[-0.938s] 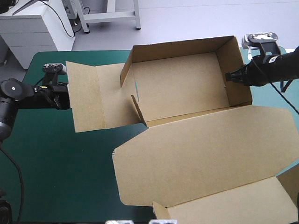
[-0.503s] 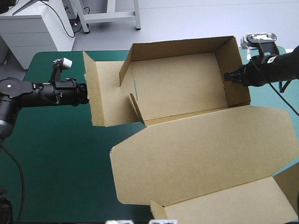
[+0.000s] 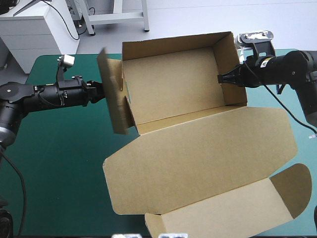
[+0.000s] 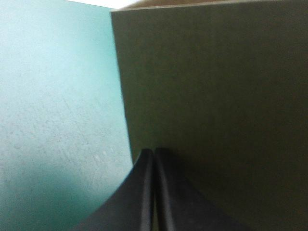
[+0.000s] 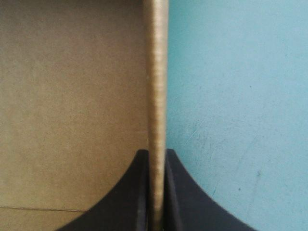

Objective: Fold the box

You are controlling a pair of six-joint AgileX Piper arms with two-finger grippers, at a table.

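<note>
Two grippers are engaged on the box (image 3: 173, 87), which is set on the far half of the teal-green cover (image 3: 59, 163). The tray part lies far and the lid (image 3: 198, 158) is laid flat toward the near edge, with its tuck flap (image 3: 223, 210) nearest.

The right gripper (image 3: 221, 79) is clamped on the tray's right wall (image 3: 232, 64). In the right wrist view the board edge is seen pinched between the black fingers (image 5: 139, 192), with the tray floor on one side and the cover on the other. This grip is judged to be an anchor, so the tray is not shoved rightward.

The left gripper (image 3: 100, 91) is set at the outer face of the left flap (image 3: 115, 99), which is stood nearly upright at the tray's left end. In the left wrist view its fingers are seen pressed together in one point with no board between them, and the flap face sits just ahead. Closed fingers are judged to serve as a pusher here, not a grasp.

The far wall (image 3: 168, 45) is up. The step is judged to be raising the left end wall. It is not yet tucked and the lid is untouched.

Risk: the flap could spring back outward if the push is released before tucking.
</note>
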